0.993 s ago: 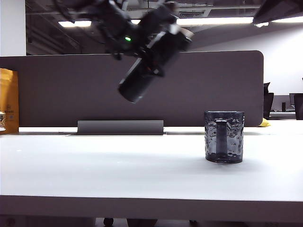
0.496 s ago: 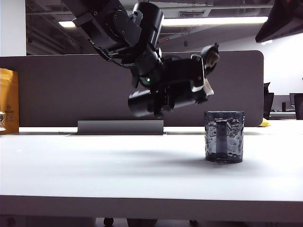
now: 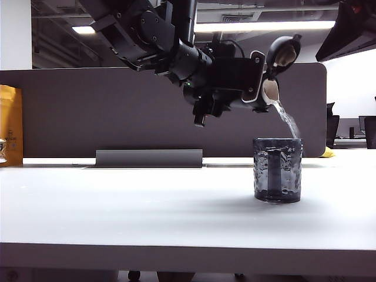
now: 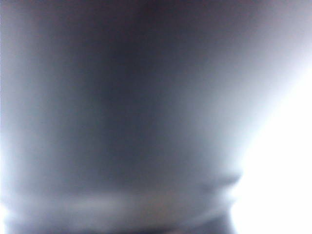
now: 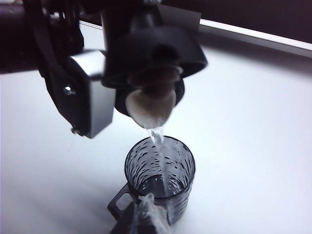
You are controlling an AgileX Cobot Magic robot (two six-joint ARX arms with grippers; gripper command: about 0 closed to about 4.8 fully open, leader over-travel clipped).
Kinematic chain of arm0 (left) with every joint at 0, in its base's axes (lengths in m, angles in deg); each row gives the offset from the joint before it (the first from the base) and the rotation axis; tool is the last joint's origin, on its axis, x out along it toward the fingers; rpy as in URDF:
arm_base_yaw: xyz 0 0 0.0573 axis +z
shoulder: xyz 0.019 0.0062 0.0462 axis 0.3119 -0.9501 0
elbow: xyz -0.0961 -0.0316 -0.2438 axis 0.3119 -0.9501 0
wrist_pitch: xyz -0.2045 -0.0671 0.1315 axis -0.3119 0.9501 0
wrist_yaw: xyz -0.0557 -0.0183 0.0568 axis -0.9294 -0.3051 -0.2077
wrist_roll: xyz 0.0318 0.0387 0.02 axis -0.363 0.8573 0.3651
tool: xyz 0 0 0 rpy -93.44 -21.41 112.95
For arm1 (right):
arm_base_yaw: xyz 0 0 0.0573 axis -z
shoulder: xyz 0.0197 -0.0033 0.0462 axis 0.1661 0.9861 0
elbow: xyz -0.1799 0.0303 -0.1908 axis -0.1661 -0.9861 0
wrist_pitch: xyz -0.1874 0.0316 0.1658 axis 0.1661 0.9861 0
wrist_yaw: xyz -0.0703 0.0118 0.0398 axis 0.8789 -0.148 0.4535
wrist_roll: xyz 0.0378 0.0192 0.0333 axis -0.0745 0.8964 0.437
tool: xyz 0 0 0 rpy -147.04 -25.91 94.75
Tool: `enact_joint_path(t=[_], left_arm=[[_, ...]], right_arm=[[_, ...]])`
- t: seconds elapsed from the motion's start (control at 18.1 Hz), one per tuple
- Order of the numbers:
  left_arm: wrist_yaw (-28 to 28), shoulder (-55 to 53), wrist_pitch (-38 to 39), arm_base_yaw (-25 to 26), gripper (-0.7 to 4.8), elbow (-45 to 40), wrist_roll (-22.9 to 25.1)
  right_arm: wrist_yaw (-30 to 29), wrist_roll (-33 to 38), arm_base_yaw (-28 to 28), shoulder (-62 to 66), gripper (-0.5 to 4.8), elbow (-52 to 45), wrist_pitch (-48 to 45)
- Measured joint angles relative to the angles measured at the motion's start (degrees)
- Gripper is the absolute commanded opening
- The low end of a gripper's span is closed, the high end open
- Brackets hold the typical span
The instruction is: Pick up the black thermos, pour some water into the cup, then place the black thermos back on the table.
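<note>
In the exterior view my left gripper (image 3: 249, 79) is shut on the black thermos (image 3: 271, 88) and holds it roughly level above the table (image 3: 117, 205). The flip lid is open and the pale spout points down to the right. A thin stream of water falls from the spout (image 5: 151, 109) into the cup (image 3: 278, 170), which stands on the table with its handle toward the camera. The left wrist view shows only the blurred dark thermos (image 4: 122, 122). My right gripper (image 5: 146, 217) is shut and empty, hanging above and to the right of the cup (image 5: 160, 170).
A grey-brown partition (image 3: 88, 111) runs along the table's back edge, with a low grey stand (image 3: 149, 158) before it. A yellow bag (image 3: 10, 123) stands at the far left. The right arm's dark body (image 3: 352, 26) fills the top right corner.
The left arm has swung the thermos right and rolled it from slanting base-down to level, spout over the cup. The lid was already open and water now pours. The right gripper has come down a little.
</note>
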State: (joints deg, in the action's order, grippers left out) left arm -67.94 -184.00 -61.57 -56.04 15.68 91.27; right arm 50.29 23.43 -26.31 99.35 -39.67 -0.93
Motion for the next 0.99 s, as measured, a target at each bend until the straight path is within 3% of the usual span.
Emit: enact_joint_path(t=[0.22, 0.55, 0.99], left_arm=[[-3.5, -0.2, 0.0, 2.6, -0.06, 0.0, 8.0], [-7.7, -0.2, -0.1, 2.6, -0.06, 0.0, 8.7], [-8.4, -0.2, -2.0, 2.6, -0.06, 3.5, 10.9]], right_arm=[[-3.9, 0.0, 0.0, 0.0, -0.08, 0.0, 0.0], [-4.2, 0.0, 0.0, 0.0, -0.08, 0.0, 1.7], [-4.5, 0.0, -0.1, 0.0, -0.08, -1.8, 5.7]])
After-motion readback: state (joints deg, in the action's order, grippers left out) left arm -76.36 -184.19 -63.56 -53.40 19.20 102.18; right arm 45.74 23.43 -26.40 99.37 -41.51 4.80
